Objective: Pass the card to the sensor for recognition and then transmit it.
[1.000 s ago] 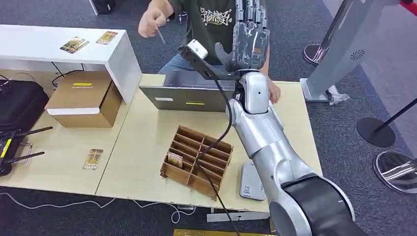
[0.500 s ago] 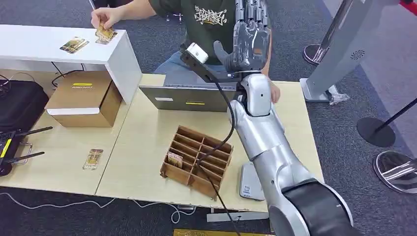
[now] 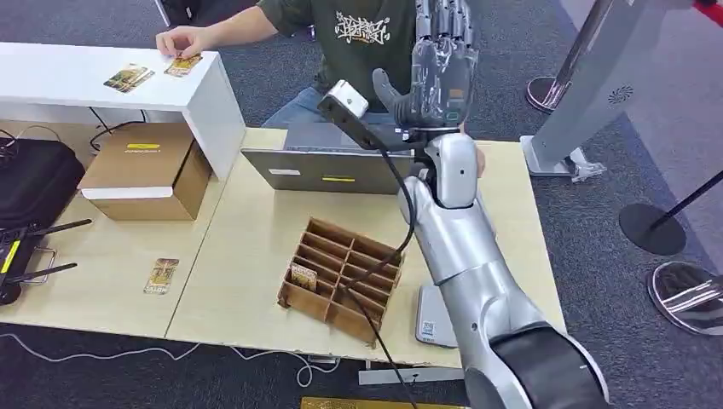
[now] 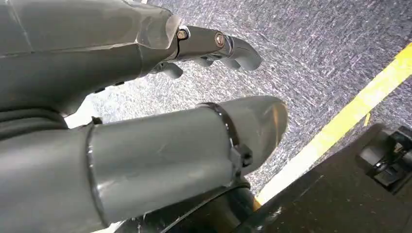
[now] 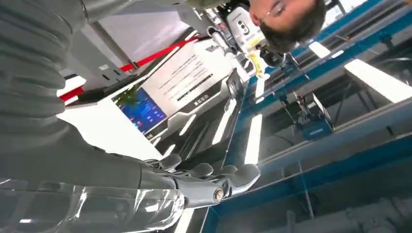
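The right hand point(image 3: 437, 72) is raised well above the far side of the wooden divider tray point(image 3: 341, 277), palm toward the person in the green shirt point(image 3: 362, 38), fingers spread and holding nothing. The left hand point(image 4: 145, 111) hangs over grey carpet beside a yellow floor line, fingers loosely apart and empty.

One card point(image 3: 303, 276) stands upright in a compartment at the tray's left end. Another card point(image 3: 161, 276) lies flat on the table point(image 3: 247, 230), to the left of the tray. At least three more lie on the white shelf point(image 3: 85, 81) far left of the tray, where the person's hand point(image 3: 179, 41) rests on one of them. The grey sensor pad point(image 3: 433, 317) lies just right of the tray, at the table's near edge.

The card looks thin, light, stiff and probably slick. The one in the tray seems easiest to take, pinched by its exposed top edge between thumb and finger and lifted straight up. The flat one would likely need sliding to the table's edge first.
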